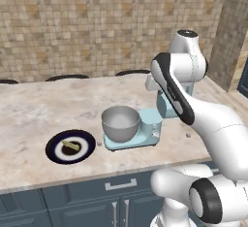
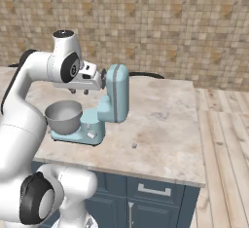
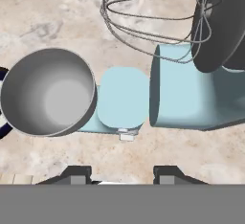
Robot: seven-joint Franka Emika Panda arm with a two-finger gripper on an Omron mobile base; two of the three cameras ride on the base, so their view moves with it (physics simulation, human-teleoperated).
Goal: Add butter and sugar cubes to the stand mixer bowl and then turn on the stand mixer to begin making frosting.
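Stand mixer [image 1: 145, 126] head and neck partly hidden behind arm in left base view. Fingers [image 3: 79, 174] cut by grey band in hand view; only tips show. Plate [image 3: 4, 127] cut by left edge there. Speck [image 2: 134, 146] on table [image 2: 160, 124] near front edge: too small to identify. Wire whisk [image 3: 158, 19] top cut off.
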